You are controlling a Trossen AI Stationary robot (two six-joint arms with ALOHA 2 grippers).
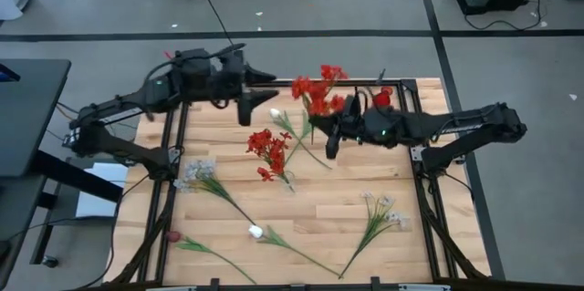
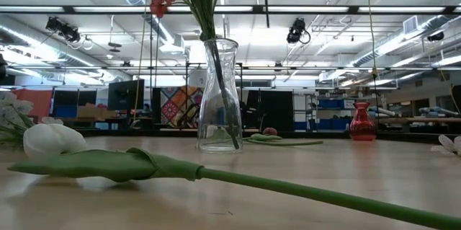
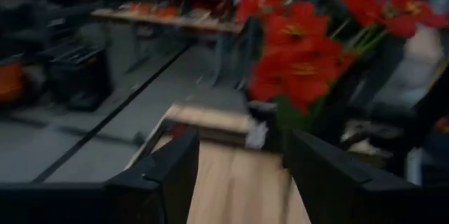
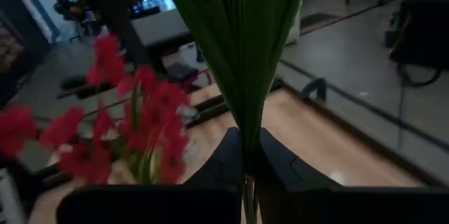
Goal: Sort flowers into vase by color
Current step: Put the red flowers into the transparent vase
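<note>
Item: clear glass vase (image 2: 218, 93), upright on the counter (image 1: 319, 209) near the centre in the high view, already holding red flowers (image 1: 319, 90).

Item: right claw (image 4: 250, 164), clenched on a green leafy stem (image 4: 242, 55) that rises between its fingers; it sits at about 2 o'clock, just beside the vase, and the blossom it carries cannot be told (the leaf fills the wrist view). Judged to be held upright so the stem can drop into the vase mouth.

Item: left claw (image 3: 242, 175), released and empty, at 11 o'clock near the vase, facing the red bunch.

Loose stock on the counter: a white bud (image 1: 275, 115) above the vase, pale sprays at 9 o'clock (image 1: 196, 173) and 4 o'clock (image 1: 388, 214), a second white bud (image 1: 255, 232) at 6 o'clock, a maroon bud (image 1: 172, 236) at 8 o'clock. Sorting judged under half done.
</note>
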